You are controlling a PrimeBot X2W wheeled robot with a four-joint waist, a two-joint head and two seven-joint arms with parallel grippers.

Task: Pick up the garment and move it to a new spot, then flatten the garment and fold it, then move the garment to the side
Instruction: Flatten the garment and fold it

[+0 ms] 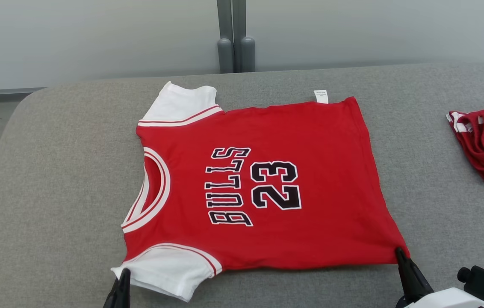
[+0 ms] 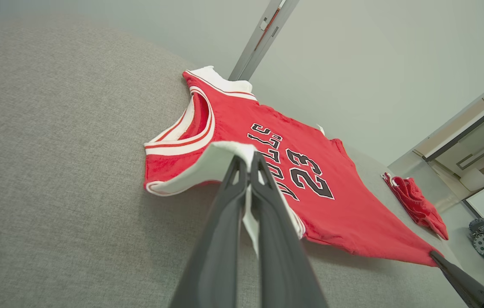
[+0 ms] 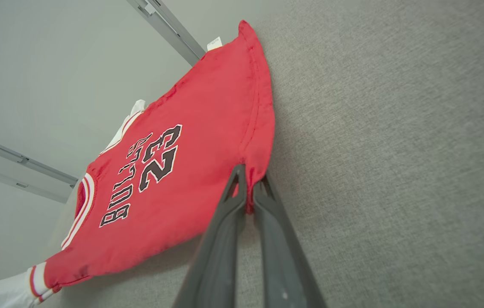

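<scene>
Pinching soft red jersey point(image 1: 319, 222) — left claw point(image 2: 248, 161), right claw point(image 3: 249, 176)

"BULLS 23" on red jersey point(image 1: 267, 188)

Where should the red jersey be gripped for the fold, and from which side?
Grip the jersey by its two near corners, from the robot's side: the white sleeve for the left gripper, the hem corner for the right gripper. It is spread out, collar to the left, so both corners face the robot.
</scene>
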